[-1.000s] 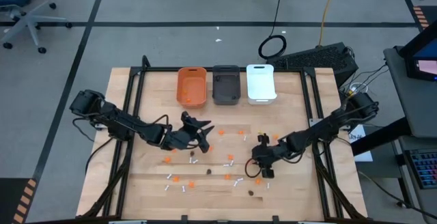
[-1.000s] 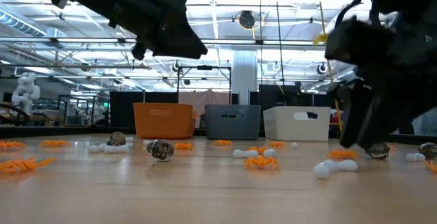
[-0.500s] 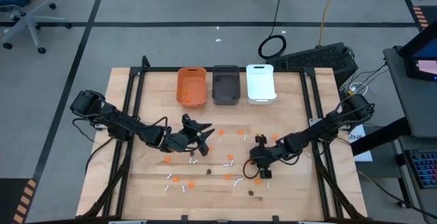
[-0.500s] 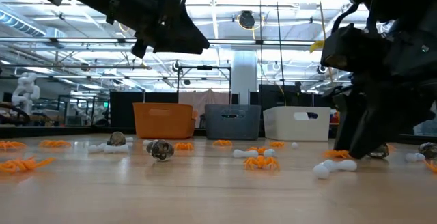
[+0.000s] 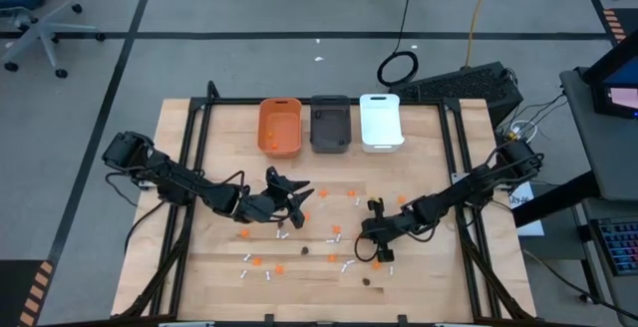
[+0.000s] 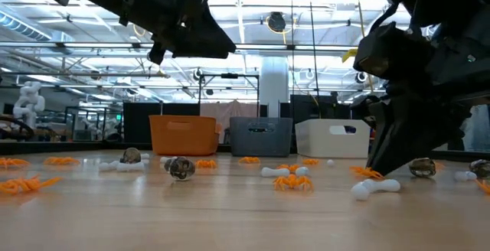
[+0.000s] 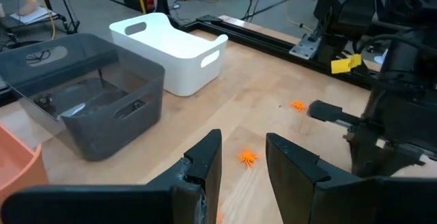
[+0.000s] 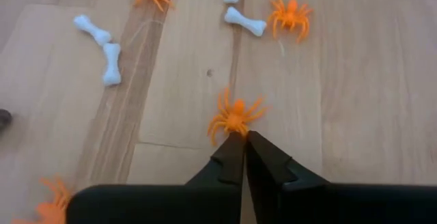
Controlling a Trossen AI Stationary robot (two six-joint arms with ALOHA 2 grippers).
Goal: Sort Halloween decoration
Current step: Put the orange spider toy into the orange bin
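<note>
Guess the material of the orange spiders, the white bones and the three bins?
Orange spider: looks like moulded plastic or soft rubber, matte, with thin one-piece legs; which of the two is unclear.
White bones: likely hard plastic, smooth with a slight sheen.
Orange bin, grey bin, white bin: moulded plastic, with thin walls, rounded corners and cut-out handles; the grey one looks slightly translucent.

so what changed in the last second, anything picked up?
The right hand slid a little toward the table's middle and closed its fingers at the edge of an orange spider; whether it really has the spider pinched isn't clear, and nothing is lifted yet. The left hand stayed raised over the table, part open and empty. The bins and the scattered pieces haven't moved, apart from that spider, which shifted a little.
</note>
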